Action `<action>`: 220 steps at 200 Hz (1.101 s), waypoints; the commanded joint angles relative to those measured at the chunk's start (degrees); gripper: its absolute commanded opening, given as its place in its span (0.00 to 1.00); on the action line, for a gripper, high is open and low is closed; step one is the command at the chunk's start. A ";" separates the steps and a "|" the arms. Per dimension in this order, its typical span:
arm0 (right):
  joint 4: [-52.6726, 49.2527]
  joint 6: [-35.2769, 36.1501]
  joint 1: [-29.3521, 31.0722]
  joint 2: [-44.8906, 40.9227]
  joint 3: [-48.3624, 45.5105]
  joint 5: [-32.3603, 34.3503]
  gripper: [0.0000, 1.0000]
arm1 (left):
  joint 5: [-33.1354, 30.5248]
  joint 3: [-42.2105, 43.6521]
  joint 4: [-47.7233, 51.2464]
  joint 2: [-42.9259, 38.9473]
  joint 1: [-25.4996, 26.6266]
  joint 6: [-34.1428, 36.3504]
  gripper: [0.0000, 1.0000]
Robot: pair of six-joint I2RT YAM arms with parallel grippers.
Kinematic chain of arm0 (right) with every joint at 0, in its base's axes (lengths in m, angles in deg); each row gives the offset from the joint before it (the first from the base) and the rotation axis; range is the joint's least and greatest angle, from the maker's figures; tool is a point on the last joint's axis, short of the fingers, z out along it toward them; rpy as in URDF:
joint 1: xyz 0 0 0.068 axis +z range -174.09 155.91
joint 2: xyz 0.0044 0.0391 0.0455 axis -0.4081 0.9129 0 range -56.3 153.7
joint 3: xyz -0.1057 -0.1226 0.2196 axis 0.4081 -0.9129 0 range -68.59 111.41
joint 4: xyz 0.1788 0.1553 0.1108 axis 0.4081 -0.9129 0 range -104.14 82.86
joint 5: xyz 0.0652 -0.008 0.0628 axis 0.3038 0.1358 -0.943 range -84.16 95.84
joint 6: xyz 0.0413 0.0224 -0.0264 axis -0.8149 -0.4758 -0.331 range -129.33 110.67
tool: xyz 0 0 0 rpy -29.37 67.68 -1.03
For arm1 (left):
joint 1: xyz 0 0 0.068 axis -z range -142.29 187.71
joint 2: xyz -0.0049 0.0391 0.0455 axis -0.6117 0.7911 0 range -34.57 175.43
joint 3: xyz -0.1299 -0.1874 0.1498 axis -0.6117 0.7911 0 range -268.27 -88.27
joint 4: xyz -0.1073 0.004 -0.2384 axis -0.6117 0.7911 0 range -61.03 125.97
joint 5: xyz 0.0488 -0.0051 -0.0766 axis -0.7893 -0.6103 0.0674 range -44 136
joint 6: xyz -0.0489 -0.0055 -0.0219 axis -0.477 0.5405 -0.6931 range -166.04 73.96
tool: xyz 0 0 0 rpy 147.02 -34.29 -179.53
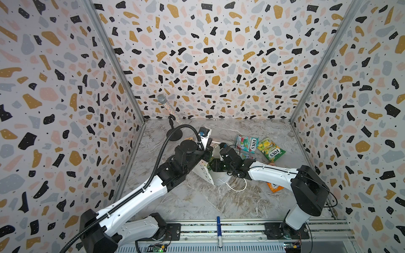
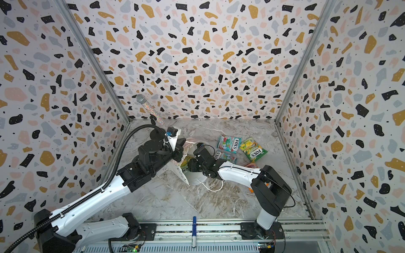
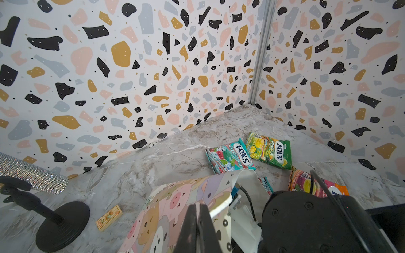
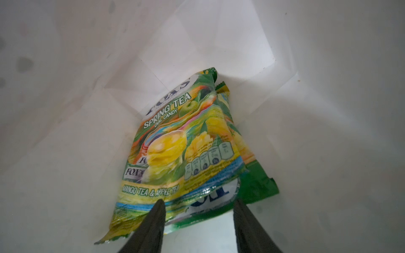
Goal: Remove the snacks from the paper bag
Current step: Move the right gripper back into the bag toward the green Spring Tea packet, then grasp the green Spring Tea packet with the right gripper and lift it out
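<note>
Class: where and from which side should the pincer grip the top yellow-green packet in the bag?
Probably its crimped edge nearest the open right pincer, approached from the mouth of the white paper bag: the yellow-green glossy candy packet lies flat lengthwise.

A white-and-black left robot arm (image 1: 140, 192) and its right-hand twin (image 1: 271, 173) meet mid-frame at a white paper gift bag (image 1: 215, 178) on the grey marble table (image 1: 197, 203). Right of centre lie a teal-red "FOX'S" candy packet (image 1: 246, 142) and a yellow-green packet (image 1: 271, 150). An orange packet (image 1: 274, 187) peeks from beneath the right arm.
</note>
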 commanded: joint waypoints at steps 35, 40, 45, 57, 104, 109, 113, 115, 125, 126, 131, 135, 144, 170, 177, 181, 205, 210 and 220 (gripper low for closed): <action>0.02 -2.04 -1.08 3.25 4.00 -1.96 0.51 | 0.36 0.12 -2.52 -1.02 -0.08 -0.47 0.00; 0.26 -2.06 -1.15 3.52 4.15 -2.41 0.51 | 0.35 0.15 -2.54 -0.99 -0.07 -0.47 0.00; 0.37 -2.11 -1.22 3.76 4.32 -2.68 0.50 | 0.38 0.11 -2.60 -1.02 -0.07 -0.47 0.00; 0.92 -2.23 -1.22 4.30 4.55 -3.36 0.49 | 0.48 0.11 -2.64 -1.02 -0.14 -0.50 0.00; 4.28 -2.56 -1.40 6.51 5.49 -8.06 0.39 | -0.04 0.11 -2.52 -1.01 -0.08 -0.47 0.00; 4.47 -2.52 -1.40 6.58 5.52 -8.30 0.37 | -0.20 0.10 -2.46 -1.02 -0.07 -0.47 0.00; 4.62 -2.66 -1.35 6.60 5.51 -8.42 0.36 | -0.29 0.10 -2.44 -1.02 -0.08 -0.49 0.00; 4.76 -2.61 -1.38 6.57 5.47 -8.55 0.35 | -0.37 0.15 -2.45 -1.02 -0.13 -0.47 0.00; 5.86 -2.67 -1.34 6.22 5.04 -9.01 0.25 | -0.64 0.11 -2.36 -1.02 -0.14 -0.47 0.00; 5.94 -2.68 -1.37 6.17 4.97 -9.02 0.24 | -0.69 0.15 -2.36 -1.06 -0.10 -0.47 0.00; 6.30 -2.60 -1.32 5.87 4.67 -8.93 0.20 | -0.73 0.06 -2.36 -1.03 -0.07 -0.46 0.00; 6.62 -2.73 -1.26 5.59 4.52 -8.90 0.16 | -0.82 0.04 -2.36 -1.02 -0.07 -0.45 0.00; 7.47 -2.63 -1.32 4.80 3.85 -8.77 0.08 | -1.07 0.02 -2.31 -1.02 -0.11 -0.38 0.00; 9.85 -1.99 -1.31 1.71 1.70 -8.56 0.00 | -1.70 -0.11 -2.01 -0.81 -0.14 -0.32 0.00; 10.13 -1.84 -1.26 0.73 1.20 -8.65 0.00 | -1.85 -0.03 -1.94 -0.77 -0.08 -0.31 0.00; 10.17 -1.58 -1.30 0.29 1.02 -8.70 0.00 | -2.12 -0.02 -1.98 -0.75 -0.10 -0.29 0.00; 7.97 0.06 -1.31 -2.49 0.87 -9.01 0.00 | -3.03 -0.15 -1.78 -0.47 -0.09 -0.29 0.00; 7.71 0.29 -1.31 -3.21 0.67 -9.03 0.00 | -3.10 -0.23 -1.62 -0.41 -0.07 -0.29 0.00; 6.94 0.67 -1.31 -4.56 0.27 -9.13 0.00 | -3.18 -0.33 -1.46 -0.31 -0.07 -0.31 0.00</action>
